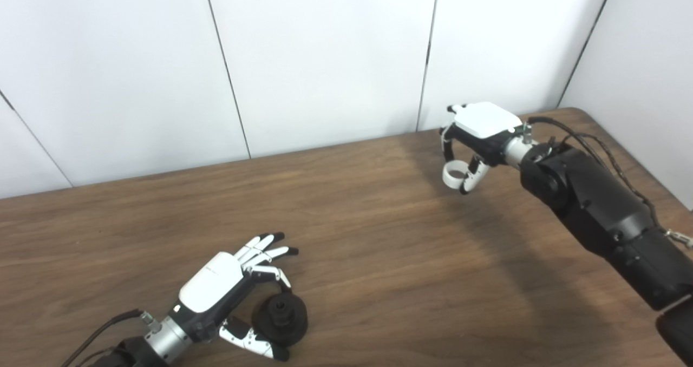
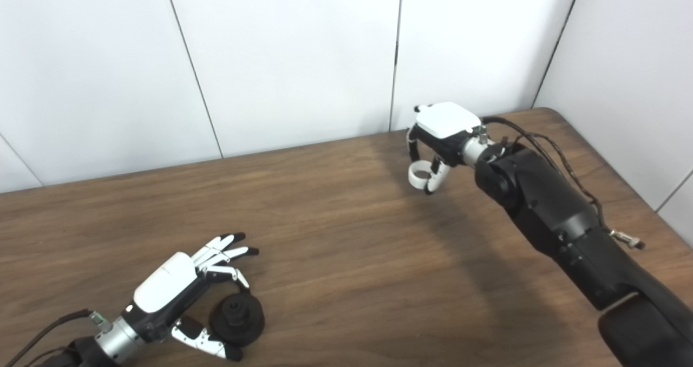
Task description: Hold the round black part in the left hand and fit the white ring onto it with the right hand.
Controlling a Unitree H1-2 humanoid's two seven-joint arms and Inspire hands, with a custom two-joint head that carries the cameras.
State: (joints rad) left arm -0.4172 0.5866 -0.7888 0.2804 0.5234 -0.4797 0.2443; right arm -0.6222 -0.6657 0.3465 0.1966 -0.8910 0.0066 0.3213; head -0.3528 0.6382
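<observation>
Round black part [image 1: 281,319] sits on the bench [image 1: 379,248], near front-left edge, hub up. Left hand [image 1: 216,291] cups it: thumb and one finger curl round its rim, other fingers splayed. Looks like a loose pinch, part not lifted. White ring [image 1: 455,174] is far right-back, clamped between right hand [image 1: 476,139] fingers and thumb, clear of the bench. Ring and part well apart.

Risks: ring is held by a thin pinch, could twist or drop in transit. Loose left grip may let the part slide when the ring presses down. A tilted ring would jam on the hub.

Nothing between the hands; path open.
</observation>
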